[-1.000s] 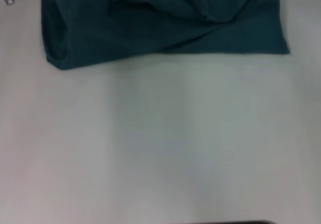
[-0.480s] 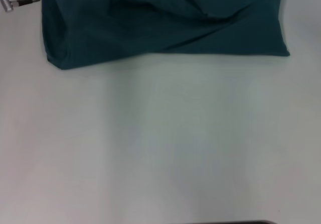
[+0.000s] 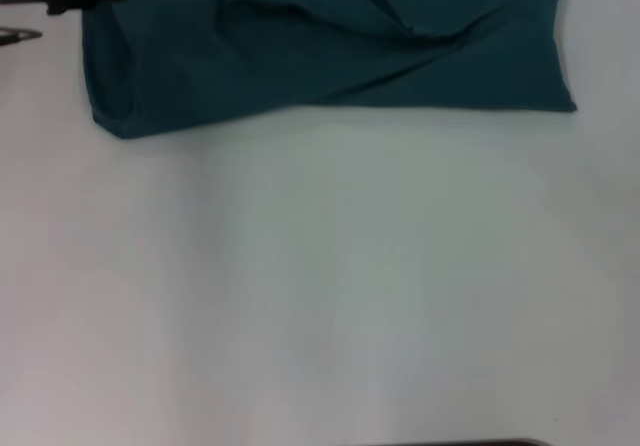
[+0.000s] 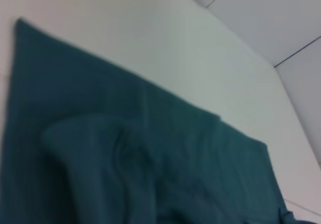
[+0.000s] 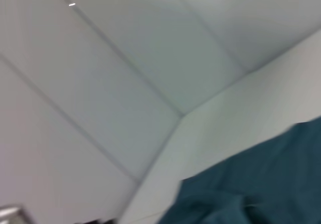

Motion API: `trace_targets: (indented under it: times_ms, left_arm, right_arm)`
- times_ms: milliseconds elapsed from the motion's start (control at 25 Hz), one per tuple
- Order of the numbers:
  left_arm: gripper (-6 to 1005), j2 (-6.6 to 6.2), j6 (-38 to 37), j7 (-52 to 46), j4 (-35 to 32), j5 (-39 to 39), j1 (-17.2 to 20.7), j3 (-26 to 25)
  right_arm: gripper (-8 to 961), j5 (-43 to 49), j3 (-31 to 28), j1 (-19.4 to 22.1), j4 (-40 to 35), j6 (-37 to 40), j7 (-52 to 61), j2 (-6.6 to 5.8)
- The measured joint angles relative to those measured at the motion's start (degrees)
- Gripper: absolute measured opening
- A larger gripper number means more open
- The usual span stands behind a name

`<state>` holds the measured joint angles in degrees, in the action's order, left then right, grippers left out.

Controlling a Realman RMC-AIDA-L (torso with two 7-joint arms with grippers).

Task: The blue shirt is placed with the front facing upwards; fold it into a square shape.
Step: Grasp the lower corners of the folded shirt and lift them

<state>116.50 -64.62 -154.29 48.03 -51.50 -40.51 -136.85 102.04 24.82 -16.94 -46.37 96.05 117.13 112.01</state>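
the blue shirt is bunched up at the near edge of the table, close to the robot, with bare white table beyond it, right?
Not quite. The blue shirt is bunched up at the far side of the table, away from the robot; the bare white surface lies nearer the robot. The head view shows this.

The blue shirt (image 5: 261, 184) lies rumpled on the pale desk (image 5: 235, 108), with one straight edge and soft folds near its corner. Beyond the desk's far edge a light tiled floor (image 5: 100, 58) shows thin dark seams. A small metal part (image 5: 10, 214) is at the frame's corner.
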Motion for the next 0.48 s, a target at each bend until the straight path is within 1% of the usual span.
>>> trace_targets:
  times_ms: [80, 200, 280, 480]
  left_arm:
    - [661, -1.06, -0.4, -0.5, -2.4, -0.5, 0.6, -0.1]
    - [662, -1.80, -0.5, -1.1, -4.9, -0.6, 1.3, -0.6]
    - [662, -1.73, -0.8, -1.3, -4.7, -0.7, 2.0, -0.8]
    - [662, -0.97, -2.3, -0.5, -1.8, -0.7, 3.9, -1.2]
  right_arm:
    - [834, 0.0, -0.1, 1.2, -0.1, -1.5, -0.2, -0.09]
    - [834, 0.5, -0.2, 2.0, -0.1, -2.8, -0.9, -0.25]
    - [833, 1.7, -0.2, 2.0, -0.3, -2.8, -1.5, -0.27]
    - [833, 4.9, -0.4, 1.3, -0.4, -3.2, -1.9, -0.79]
